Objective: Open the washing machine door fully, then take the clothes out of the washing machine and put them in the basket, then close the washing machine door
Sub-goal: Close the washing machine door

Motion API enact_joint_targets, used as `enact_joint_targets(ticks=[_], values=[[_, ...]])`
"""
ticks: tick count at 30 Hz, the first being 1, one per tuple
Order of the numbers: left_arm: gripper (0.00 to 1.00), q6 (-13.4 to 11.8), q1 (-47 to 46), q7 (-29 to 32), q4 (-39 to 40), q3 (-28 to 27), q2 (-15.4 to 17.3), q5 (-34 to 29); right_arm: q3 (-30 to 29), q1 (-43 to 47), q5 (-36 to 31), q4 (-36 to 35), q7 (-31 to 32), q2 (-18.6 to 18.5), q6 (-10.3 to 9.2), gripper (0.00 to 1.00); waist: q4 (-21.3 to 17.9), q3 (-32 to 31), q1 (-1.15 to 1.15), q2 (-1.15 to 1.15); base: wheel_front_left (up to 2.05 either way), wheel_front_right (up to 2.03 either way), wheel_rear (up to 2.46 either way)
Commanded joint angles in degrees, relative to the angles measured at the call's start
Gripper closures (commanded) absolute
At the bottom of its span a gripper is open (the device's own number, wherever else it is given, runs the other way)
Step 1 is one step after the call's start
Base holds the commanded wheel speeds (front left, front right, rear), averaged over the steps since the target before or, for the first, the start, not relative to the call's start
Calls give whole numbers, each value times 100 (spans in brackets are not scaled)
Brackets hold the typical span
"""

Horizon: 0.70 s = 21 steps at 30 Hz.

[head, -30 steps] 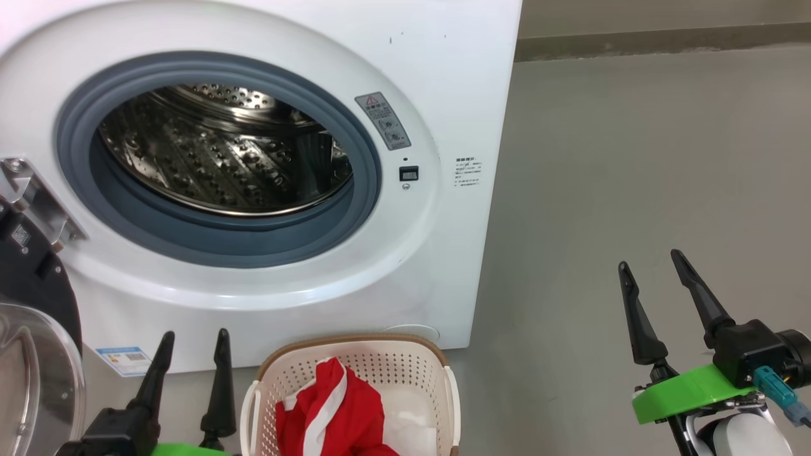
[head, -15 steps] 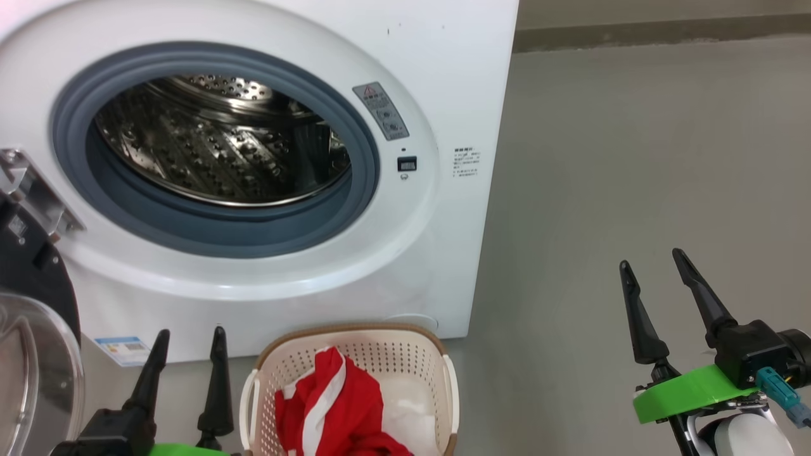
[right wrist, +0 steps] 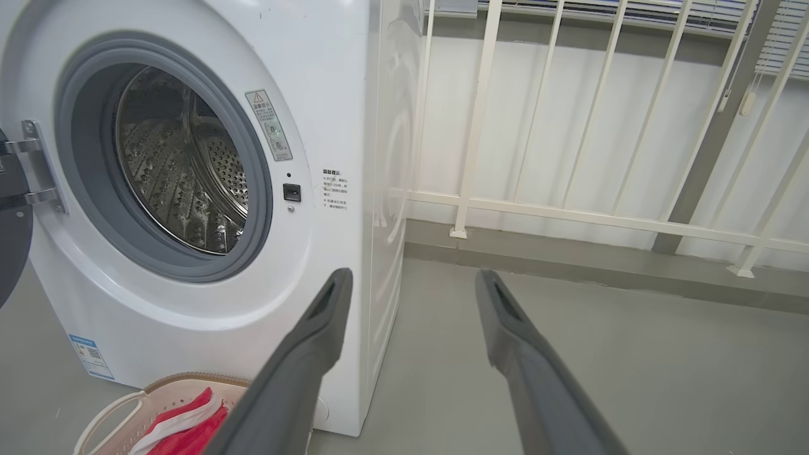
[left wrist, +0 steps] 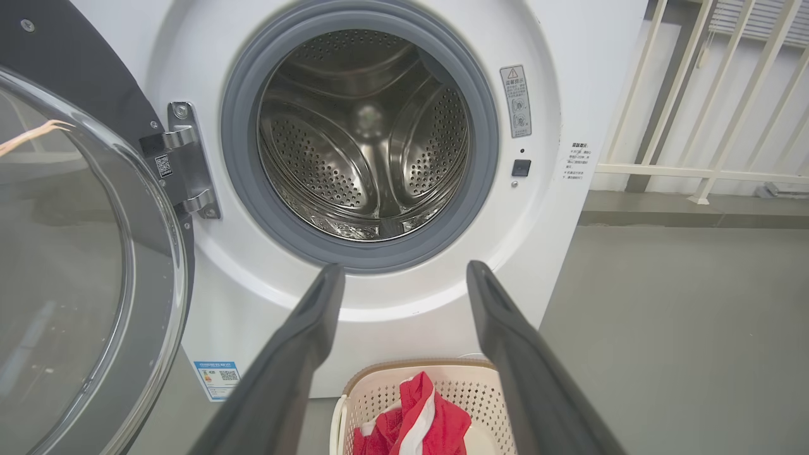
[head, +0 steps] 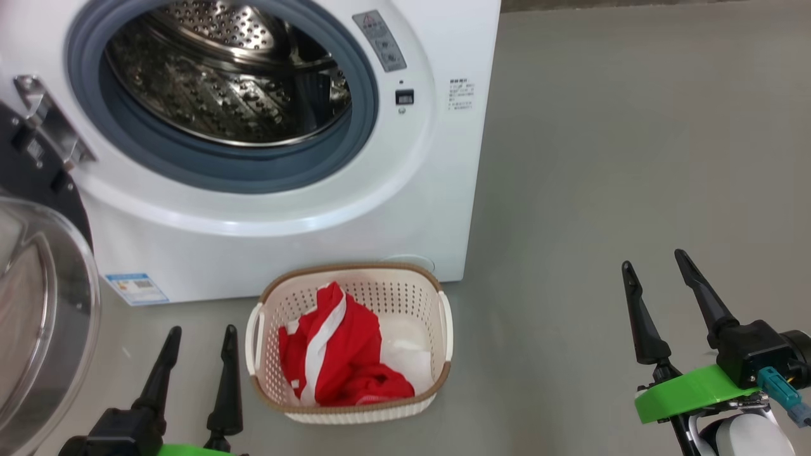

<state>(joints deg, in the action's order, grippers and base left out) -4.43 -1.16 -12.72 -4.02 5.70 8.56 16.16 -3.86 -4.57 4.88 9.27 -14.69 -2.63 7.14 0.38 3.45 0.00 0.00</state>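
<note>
**Kid:** What are the robot's hands doing?

**Me:** The left gripper (head: 203, 330) is low down, just to the left of the basket (head: 355, 415). Its two dark fingers are spread wide apart, and there is nothing between them. The right gripper (head: 652, 258) is far off to the right, over the grey floor (head: 633, 158). Its fingers are spread wide too, and it has hold of nothing.

**Kid:** Where are the clothes?

**Me:** The clothes (head: 336, 354) are in the basket. They are a red heap with a white stripe, lying mostly on the left side. The basket sits on the floor right in front of the washing machine (head: 443, 190), a bit to the right of its middle.

**Kid:** Is the door shut?

**Me:** No. The washing machine door (head: 38, 285) is swung out wide to the left. It hangs on a shiny metal hinge (head: 51, 123). You can see its black rim and its round glass bowl.

**Kid:** What about the machine?

**Me:** There is a little blue label (head: 136, 288) low on its front, near the door. A grey rubber ring (head: 253, 174) goes round the hole. Past that is the drum (head: 222, 82), shiny steel full of little holes.

**Kid:** And behind it?

**Me:** A white railing (right wrist: 480, 126) stands by a pale wall, to the right of the machine.
</note>
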Motion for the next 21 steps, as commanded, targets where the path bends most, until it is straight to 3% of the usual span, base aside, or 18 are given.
enact_joint_targets(ticks=[1,14,21], values=[[0,26,-244,-58,159,-197,111,36,100,-146,-12,-127,-31,-25,35,0,8,25,0,0,-106,106,0],[0,-79,-304,-88,152,-114,164,-91,100,-195,18,-121,-31,-25,35,0,74,84,0,0,-28,28,0],[0,-286,-300,-66,168,-145,150,-173,95,-194,15,-114,-31,-25,35,0,200,83,0,0,0,0,0]])
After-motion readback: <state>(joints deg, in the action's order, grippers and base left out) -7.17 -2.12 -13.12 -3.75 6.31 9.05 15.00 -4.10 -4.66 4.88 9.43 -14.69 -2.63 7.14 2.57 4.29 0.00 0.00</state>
